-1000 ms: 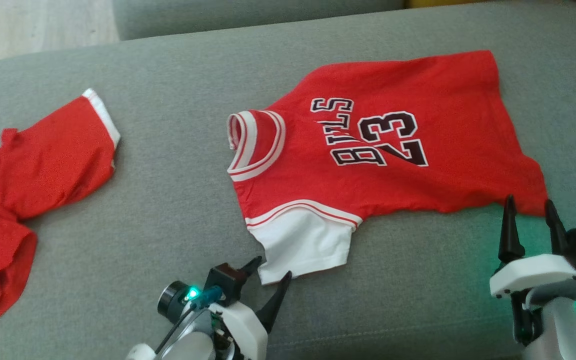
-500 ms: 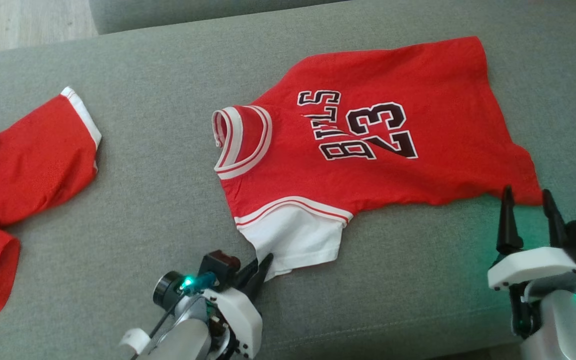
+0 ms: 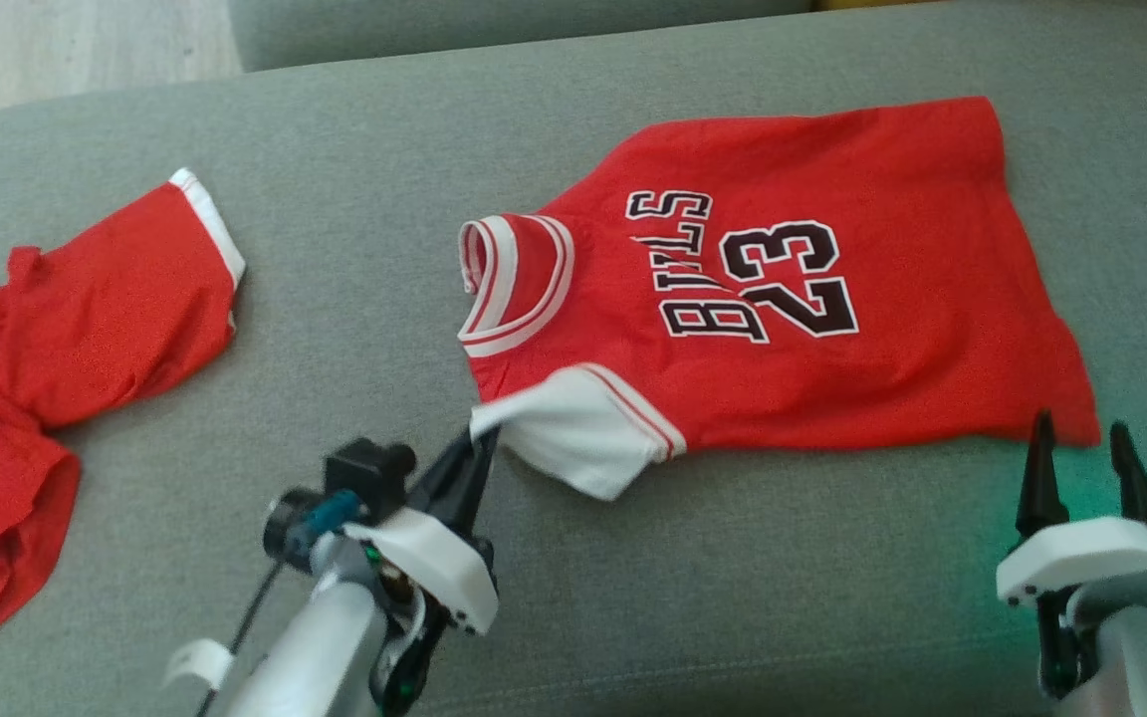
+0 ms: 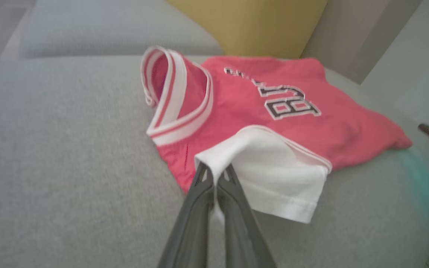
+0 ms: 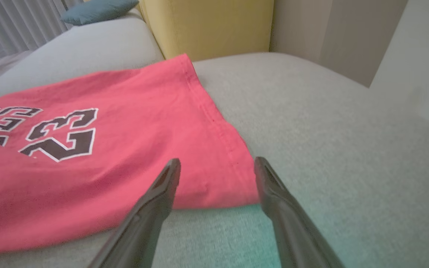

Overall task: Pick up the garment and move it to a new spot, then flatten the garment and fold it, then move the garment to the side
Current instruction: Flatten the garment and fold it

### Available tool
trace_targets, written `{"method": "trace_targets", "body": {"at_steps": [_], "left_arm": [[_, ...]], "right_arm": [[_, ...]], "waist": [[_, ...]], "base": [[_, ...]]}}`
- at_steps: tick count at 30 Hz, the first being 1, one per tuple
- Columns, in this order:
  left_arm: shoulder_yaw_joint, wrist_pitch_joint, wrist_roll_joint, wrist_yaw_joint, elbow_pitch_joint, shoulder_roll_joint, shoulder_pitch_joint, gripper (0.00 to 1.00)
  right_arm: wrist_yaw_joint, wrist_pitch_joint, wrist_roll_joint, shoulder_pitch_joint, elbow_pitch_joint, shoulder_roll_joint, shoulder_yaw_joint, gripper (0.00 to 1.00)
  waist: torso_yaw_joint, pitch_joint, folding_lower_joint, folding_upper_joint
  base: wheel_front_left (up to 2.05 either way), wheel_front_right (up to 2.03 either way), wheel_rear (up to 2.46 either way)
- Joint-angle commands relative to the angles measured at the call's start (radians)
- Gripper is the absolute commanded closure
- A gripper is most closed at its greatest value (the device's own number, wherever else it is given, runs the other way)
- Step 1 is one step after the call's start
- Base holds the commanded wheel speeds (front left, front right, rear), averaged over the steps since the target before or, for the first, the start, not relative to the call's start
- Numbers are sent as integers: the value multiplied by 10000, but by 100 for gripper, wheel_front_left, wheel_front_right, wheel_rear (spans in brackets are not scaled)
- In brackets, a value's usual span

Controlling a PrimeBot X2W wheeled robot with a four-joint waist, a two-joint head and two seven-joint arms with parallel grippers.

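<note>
The garment (image 3: pixel 862 378) is a red jersey with white sleeves, black "BULLS 23" lettering and a striped collar, spread on the grey sofa seat (image 3: pixel 354 299). My left gripper (image 3: pixel 483 438) is shut on the corner of its white sleeve (image 3: pixel 583 438), which is lifted and pulled to the left; the left wrist view shows the pinched sleeve (image 4: pixel 274 175) at my left gripper (image 4: pixel 214 175). My right gripper (image 3: pixel 1081 438) stands open just below the jersey's bottom right hem corner. In the right wrist view the garment (image 5: pixel 125 123) lies flat and my right gripper (image 5: pixel 217 167) straddles its hem corner.
A second red garment with white trim (image 3: pixel 56 368) lies crumpled at the left of the seat. A yellow cushion (image 5: pixel 207 26) and a blue one (image 5: pixel 95 11) sit behind the sofa. Pale floor (image 3: pixel 66 50) shows at the top left.
My left gripper closed on the white sleeve corner and raised it up and left. The right gripper stayed open by the hem. The camera swayed.
</note>
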Motion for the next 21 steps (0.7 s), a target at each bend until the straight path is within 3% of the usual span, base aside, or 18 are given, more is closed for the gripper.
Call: {"method": "trace_targets", "body": {"at_steps": [1,8,21], "left_arm": [[501,-133,-6,87,-621,173,-95,100],[1104,-135,293,236,-2068,130,419,100],[1475,-137,714,105,-2646,19,741,100]], "right_arm": [[65,6,-56,-437,-53,-64,125,0],[65,43,-30,-858,1298,-64,-500,0],[65,-135,-689,-1834,3327,-64,-1456,0]], "waist": [[66,-40,0,-1],[241,-124,0,-1],[302,-42,0,-1]], "base": [[0,0,0],[0,0,0],[0,0,0]]}}
